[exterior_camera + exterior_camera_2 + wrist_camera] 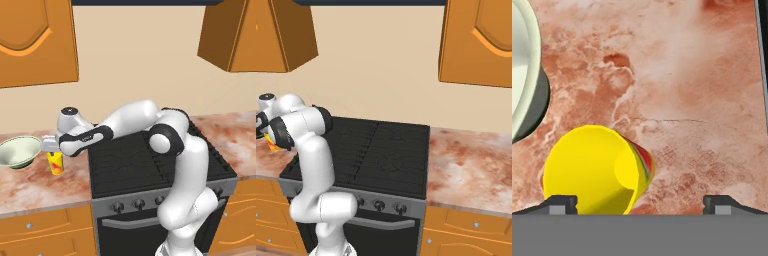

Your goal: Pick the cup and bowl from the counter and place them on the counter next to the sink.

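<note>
Cup (592,170) is standing upright on the counter (687,90) beside the bowl (524,75), sitting below the spread, unclenched gripper (640,202) fingertips.

Arm (187,165): glossy white rounded links, dark joint bands
Wrist cap: round dark disc
Gripper (640,204): two small dark grey fingertips

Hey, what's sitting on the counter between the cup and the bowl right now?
Nothing. In the hand view only bare marbled counter separates the cup from the bowl; the left base view shows the same gap.
</note>
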Robot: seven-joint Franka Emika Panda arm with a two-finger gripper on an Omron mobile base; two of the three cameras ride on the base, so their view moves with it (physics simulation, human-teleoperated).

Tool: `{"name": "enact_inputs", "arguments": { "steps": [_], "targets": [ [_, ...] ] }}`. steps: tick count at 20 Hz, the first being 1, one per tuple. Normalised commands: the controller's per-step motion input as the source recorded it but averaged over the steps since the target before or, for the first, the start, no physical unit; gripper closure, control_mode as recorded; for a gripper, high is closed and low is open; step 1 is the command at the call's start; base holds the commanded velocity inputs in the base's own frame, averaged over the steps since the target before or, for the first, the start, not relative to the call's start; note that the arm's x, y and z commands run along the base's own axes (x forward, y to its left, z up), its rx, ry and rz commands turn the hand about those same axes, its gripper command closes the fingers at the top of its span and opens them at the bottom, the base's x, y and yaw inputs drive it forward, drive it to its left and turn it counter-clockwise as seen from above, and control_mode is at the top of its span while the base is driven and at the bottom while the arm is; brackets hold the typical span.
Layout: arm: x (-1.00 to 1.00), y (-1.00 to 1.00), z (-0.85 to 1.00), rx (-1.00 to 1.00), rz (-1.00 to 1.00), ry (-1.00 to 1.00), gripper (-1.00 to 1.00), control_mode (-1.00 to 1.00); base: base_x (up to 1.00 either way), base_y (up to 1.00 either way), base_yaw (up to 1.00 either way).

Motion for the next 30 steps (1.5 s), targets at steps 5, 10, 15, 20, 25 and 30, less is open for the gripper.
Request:
{"name": "enact_inputs", "arguments": {
  "steps": [5,10,15,20,25,30],
  "targets": [
    [0.0,-0.01,-0.05,0.0,-0.02,0.0,-1.0,-1.0,0.0,0.0,0.0],
    [0.0,-0.01,-0.06,0.0,-0.04,0.0,-1.0,-1.0,0.0,0.0,0.0],
    [0.06,-0.01,-0.2,0.0,-0.06,0.0,-1.0,-1.0,0.0,0.0,0.0],
    [0.14,0.0,-0.35,0.0,-0.06,0.0,-1.0,-1.0,0.0,0.0,0.0],
    [0.14,0.0,-0.3,0.0,-0.05,0.0,-1.0,-1.0,0.0,0.0,0.0],
    [0.02,0.0,-0.04,0.0,-0.01,0.0,-1.0,-1.0,0.0,0.0,0.0]
  ]
}}
